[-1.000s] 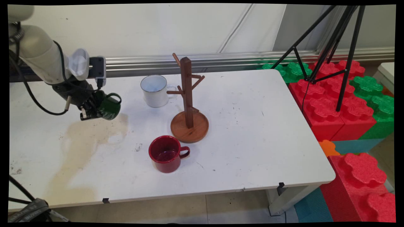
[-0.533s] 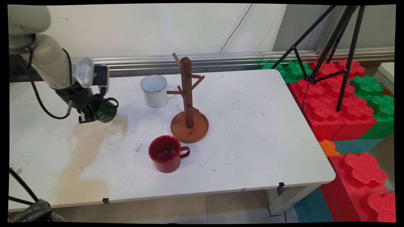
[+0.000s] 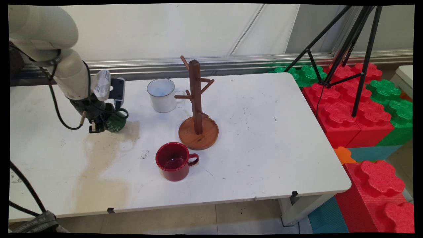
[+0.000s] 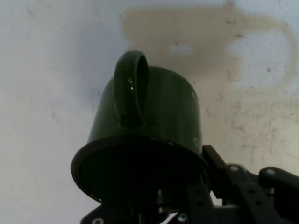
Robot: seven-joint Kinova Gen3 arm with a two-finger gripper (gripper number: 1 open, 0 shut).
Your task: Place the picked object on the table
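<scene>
Gripper (image 3: 99, 123) at the left of my main view is clamped on the rim of a green mug (image 3: 116, 121), held tipped just above the white table (image 3: 264, 138). Right of it stand a white mug (image 3: 162, 95), a wooden mug tree (image 3: 197, 109) and, lower, a red mug (image 3: 174, 161).

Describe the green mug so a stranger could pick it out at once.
Start at the wooden mug tree in the middle of the white table, then look left past the white mug. The green mug is there, held in the robot's tool. It is the only green mug, and the only one gripped.
</scene>
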